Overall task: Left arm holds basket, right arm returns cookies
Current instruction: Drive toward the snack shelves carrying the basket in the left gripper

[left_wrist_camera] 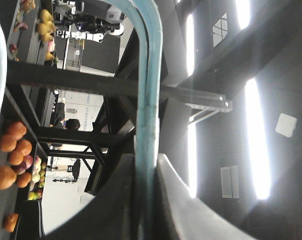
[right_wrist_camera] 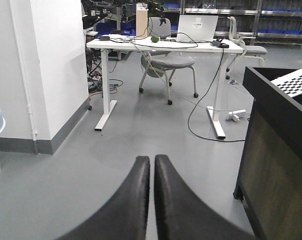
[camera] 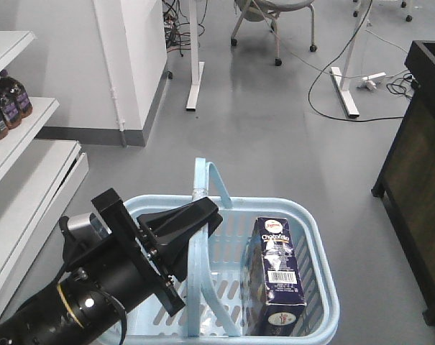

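A: Where are the cookies (camera: 277, 277)?
B: They stand on end inside the basket (camera: 289, 205), at its right side, in the lower right of the front view.
A: And the left claw (camera: 206, 215)?
B: It is clenched on the basket handle (camera: 211, 176). In the left wrist view the handle runs between its fingers (left_wrist_camera: 190, 200).
A: The right claw (right_wrist_camera: 151, 160)?
B: Clenched, with nothing inside, low in its own view above the grey floor (right_wrist_camera: 91, 190).

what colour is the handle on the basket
The handle is pale blue, like the basket; best seen in the exterior front-facing view.
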`<state>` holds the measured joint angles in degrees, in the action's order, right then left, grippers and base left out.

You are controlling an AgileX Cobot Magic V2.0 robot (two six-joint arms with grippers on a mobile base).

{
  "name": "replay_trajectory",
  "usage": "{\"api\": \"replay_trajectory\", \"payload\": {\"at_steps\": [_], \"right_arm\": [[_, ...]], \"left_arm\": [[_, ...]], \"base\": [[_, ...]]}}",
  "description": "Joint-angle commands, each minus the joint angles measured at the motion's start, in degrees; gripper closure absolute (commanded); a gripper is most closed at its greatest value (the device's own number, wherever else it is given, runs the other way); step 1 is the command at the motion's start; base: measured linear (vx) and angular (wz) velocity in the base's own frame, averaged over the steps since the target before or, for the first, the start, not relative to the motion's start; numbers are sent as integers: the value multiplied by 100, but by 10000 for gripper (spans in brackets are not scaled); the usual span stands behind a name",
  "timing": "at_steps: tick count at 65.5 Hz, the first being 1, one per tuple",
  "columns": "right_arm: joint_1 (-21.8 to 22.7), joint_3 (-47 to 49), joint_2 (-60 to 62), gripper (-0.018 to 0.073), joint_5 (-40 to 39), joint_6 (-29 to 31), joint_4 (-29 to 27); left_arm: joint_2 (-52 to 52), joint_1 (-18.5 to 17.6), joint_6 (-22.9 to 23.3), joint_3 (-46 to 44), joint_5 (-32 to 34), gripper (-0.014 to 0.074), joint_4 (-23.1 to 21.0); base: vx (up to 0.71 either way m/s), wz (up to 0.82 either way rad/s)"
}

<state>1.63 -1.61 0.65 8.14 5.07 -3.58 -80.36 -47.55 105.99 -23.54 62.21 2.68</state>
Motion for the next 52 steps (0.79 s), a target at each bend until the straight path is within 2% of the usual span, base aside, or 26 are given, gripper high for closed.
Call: {"api": "replay_trajectory", "payload": {"at_steps": [1,52], "right_arm": [[12,-96,71,562,-434,48,22],[12,-96,71,562,-434,48,22]], "left_arm": [[171,-37,14,-146,1637,599,-74],[171,-37,14,-146,1637,599,-79]], "base": [[41,5],[39,6]]}}
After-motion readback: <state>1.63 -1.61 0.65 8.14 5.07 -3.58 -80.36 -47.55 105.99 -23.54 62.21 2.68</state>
